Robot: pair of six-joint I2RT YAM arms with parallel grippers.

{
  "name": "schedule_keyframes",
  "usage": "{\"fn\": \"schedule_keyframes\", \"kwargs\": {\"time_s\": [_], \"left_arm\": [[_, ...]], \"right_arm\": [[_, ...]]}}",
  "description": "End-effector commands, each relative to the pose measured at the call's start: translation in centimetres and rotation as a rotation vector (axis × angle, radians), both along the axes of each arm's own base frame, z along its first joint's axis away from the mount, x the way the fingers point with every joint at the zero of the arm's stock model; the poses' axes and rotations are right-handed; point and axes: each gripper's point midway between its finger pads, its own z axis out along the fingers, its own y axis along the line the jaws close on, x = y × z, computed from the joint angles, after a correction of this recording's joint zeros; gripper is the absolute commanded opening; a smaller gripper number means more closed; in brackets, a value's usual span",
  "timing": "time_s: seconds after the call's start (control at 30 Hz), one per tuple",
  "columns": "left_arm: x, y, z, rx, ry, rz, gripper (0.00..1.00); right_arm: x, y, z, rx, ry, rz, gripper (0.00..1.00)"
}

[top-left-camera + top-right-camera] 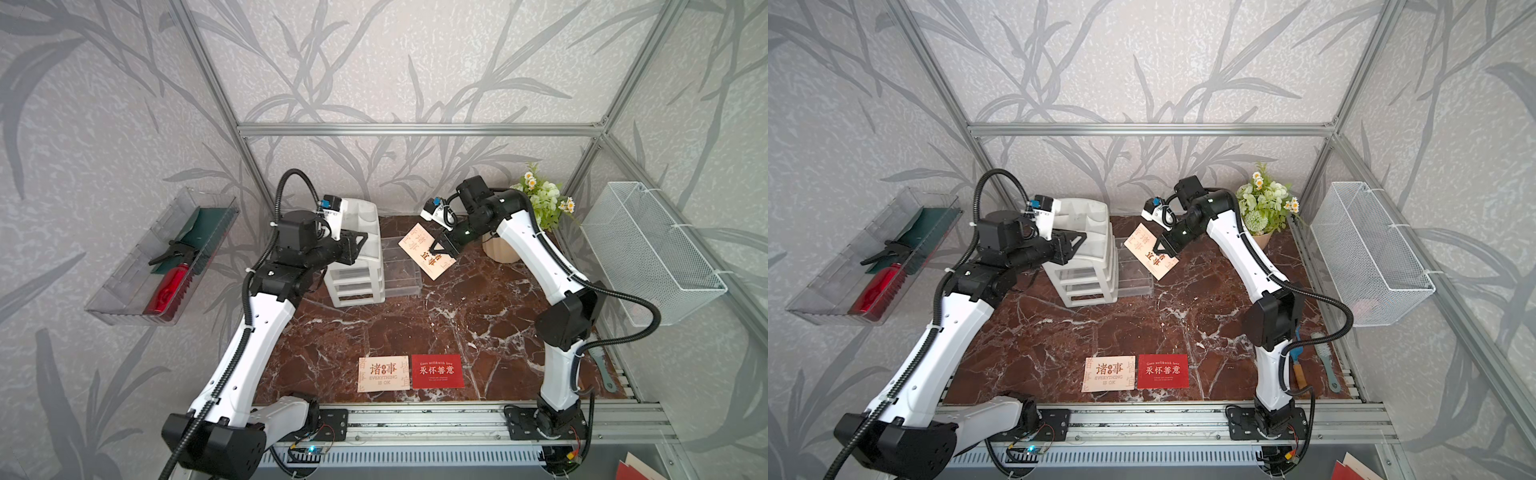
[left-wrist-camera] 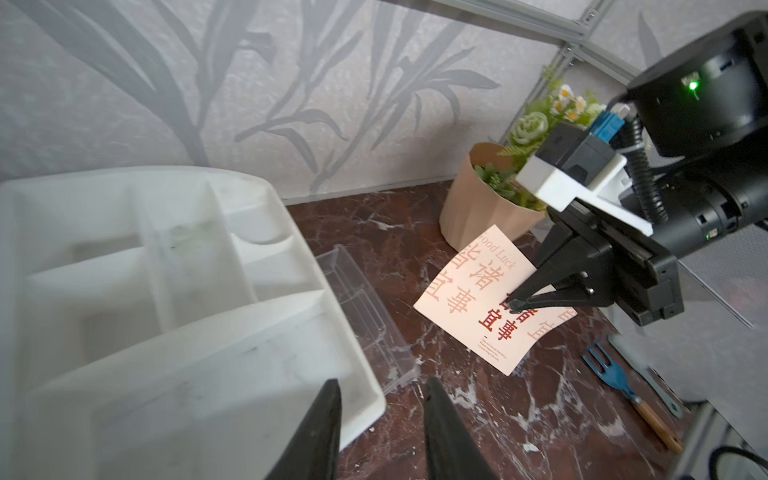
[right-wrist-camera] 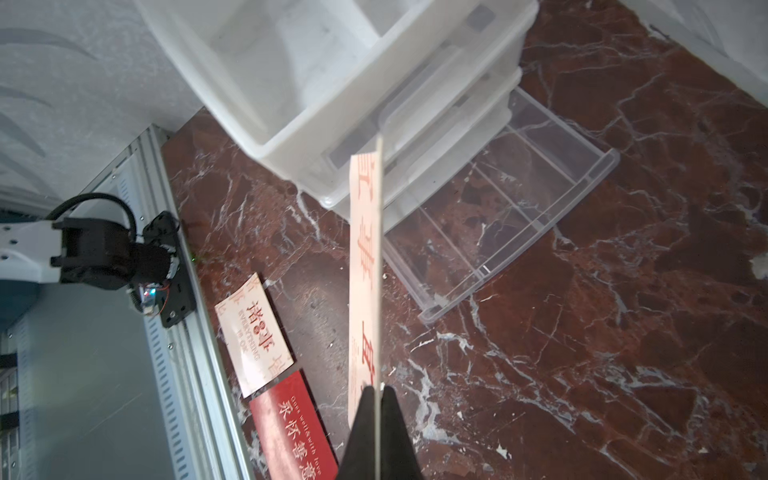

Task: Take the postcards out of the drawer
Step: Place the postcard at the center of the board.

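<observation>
White drawer unit (image 1: 357, 286) stands by the left end effector (image 2: 382, 388), its jaws partly apart, holding nothing. Near the pulled-out clear drawer (image 1: 402, 286), the right end effector (image 1: 438, 248) pinches a tilted peach postcard (image 1: 415, 243). A second peach postcard (image 1: 383, 373) and a red postcard (image 1: 437, 371) lie flat near the tabletop's (image 1: 478, 332) front.

Both arms same build: left arm (image 1: 257, 332), right arm (image 1: 524, 237) = glossy white plastic shells, black joint housings, small screw holes. Black corrugated cable conduit (image 1: 295, 170) zip-tied along each. Tapered matte-black fingers (image 2: 322, 432). White wrist-cam bracket (image 2: 552, 185) w/ blue connector (image 2: 606, 124); green LED (image 2: 692, 86) on black motor.
</observation>
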Motion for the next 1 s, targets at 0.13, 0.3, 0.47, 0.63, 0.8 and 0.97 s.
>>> {"fn": "schedule_keyframes", "kwargs": {"time_s": [0.13, 0.3, 0.47, 0.63, 0.8, 0.97], "left_arm": [[-2.1, -6.4, -2.1, -0.062, 0.019, -0.3, 0.34], [-2.7, -8.5, -3.3, -0.061, 0.039, -0.387, 0.34], [-3.2, -10.1, -4.2, -0.054, 0.062, -0.453, 0.34], [-3.8, -11.5, -4.8, -0.048, 0.074, -0.513, 0.33], [-3.9, -12.0, -5.3, -0.061, 0.087, -0.535, 0.19], [-3.6, -11.8, -5.9, -0.061, 0.091, -0.508, 0.01]], "right_arm": [[-6.6, 0.1, 0.5, 0.083, 0.087, 0.257, 0.04], [-7.9, 0.7, 1.1, 0.125, 0.106, 0.316, 0.04], [-8.8, 1.3, 1.3, 0.147, 0.132, 0.365, 0.04], [-8.6, 1.6, 1.0, 0.153, 0.154, 0.377, 0.04], [-8.2, 1.7, 0.8, 0.148, 0.151, 0.36, 0.05], [-7.2, 1.7, 0.5, 0.128, 0.11, 0.305, 0.13]]}}
